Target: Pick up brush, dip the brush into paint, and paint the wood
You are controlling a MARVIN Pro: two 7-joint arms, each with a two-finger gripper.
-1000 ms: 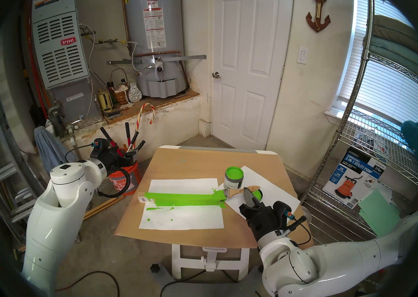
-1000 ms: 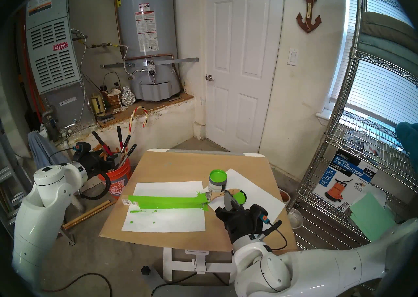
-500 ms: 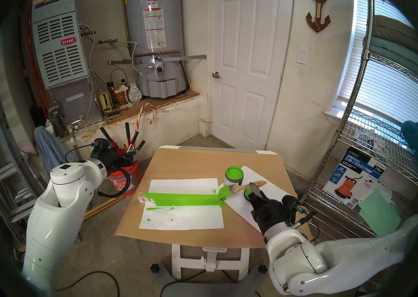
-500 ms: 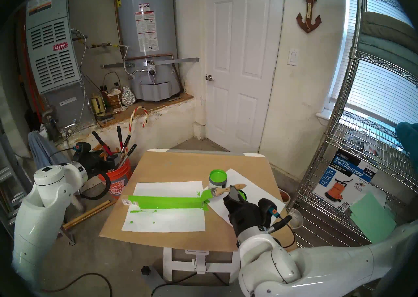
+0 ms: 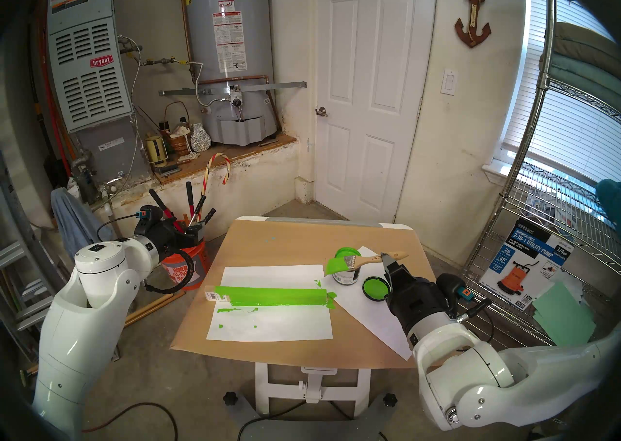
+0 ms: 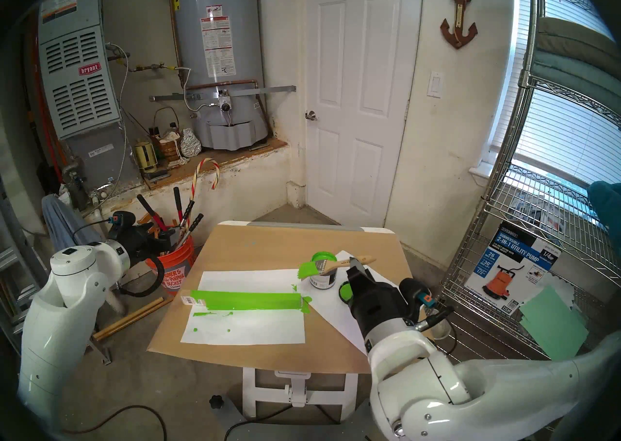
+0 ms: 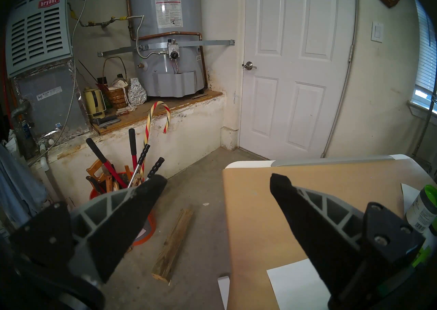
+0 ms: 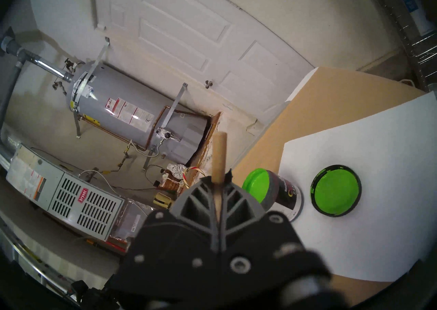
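My right gripper is shut on the brush by its pale wooden handle. The green-coated bristles hang in the air over the near left rim of the open paint jar. The wood, a long strip coated green with a barcode sticker at its left end, lies across a white paper sheet. My left gripper is open and empty, held off the table's left side above the floor.
The jar's lid lies green side up on a second white sheet right of the jar. An orange bucket of tools stands left of the table. A wire shelf rack stands to the right.
My right gripper lifted the brush off the right end of the wood and carried it up and to the far right, bringing the bristles over the jar. The left arm has not moved.
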